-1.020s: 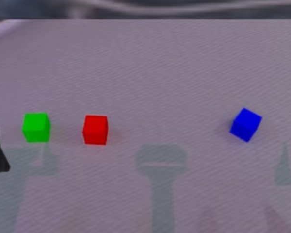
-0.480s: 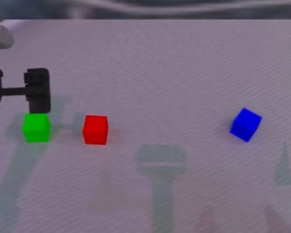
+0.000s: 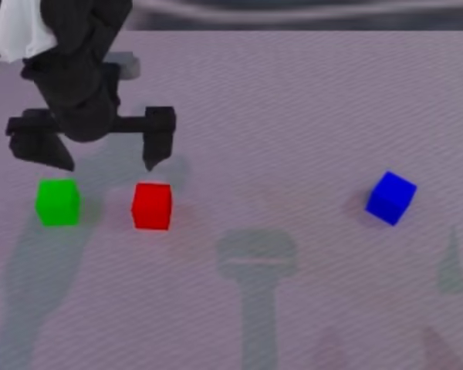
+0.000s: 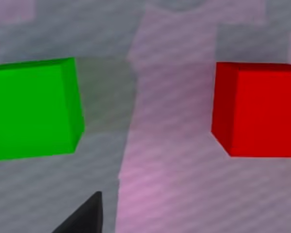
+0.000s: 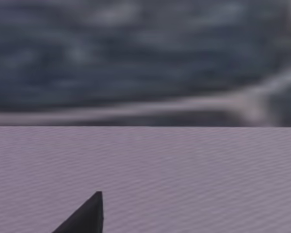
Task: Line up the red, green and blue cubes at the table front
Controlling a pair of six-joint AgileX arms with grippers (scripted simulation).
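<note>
My left claw (image 3: 104,158) hangs spread wide above the table (image 3: 293,100), gripping nothing, its tips just behind the gap between the green cube (image 3: 58,202) and red cube (image 3: 152,206). To grasp well, I'd centre over one cube before dropping. The blue cube (image 3: 390,197) sits well apart, rightward. My right claw is parked; I cannot tell its state.

My left arm reaches in from the top view's upper left, its claw (image 3: 104,160) spread wide, fingers pointing down. My right arm is outside the top view.
</note>
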